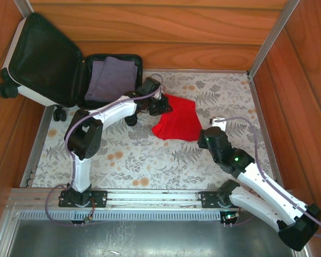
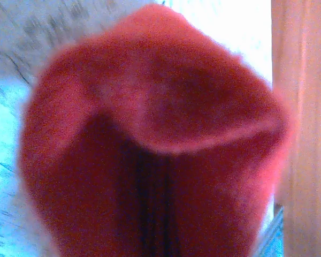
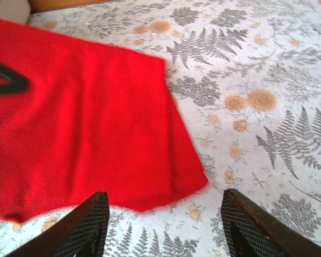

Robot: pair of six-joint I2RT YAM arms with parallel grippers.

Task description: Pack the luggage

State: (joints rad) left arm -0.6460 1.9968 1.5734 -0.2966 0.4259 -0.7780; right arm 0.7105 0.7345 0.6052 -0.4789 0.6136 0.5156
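The table (image 1: pixel 150 160) is carrying the luggage (image 1: pixel 43 64), which is lying open at its far left corner and holding a grey cloth (image 1: pixel 109 77). The left tool (image 1: pixel 159 104) is gripping a red cloth (image 1: pixel 179 120) by its corner. The right tool (image 3: pixel 163 217) is hovering open just beside the cloth's edge.

Both have white shells with black joints. The left arm (image 1: pixel 99 115) has a lilac cable (image 1: pixel 67 138) looped along it; the right arm (image 1: pixel 262 184) has the same, plus a lit green LED (image 1: pixel 236 159). Black base plates (image 1: pixel 81 197). The right claw (image 3: pixel 163 198) has black fingers (image 3: pixel 88 227) with cross-hatched pads.
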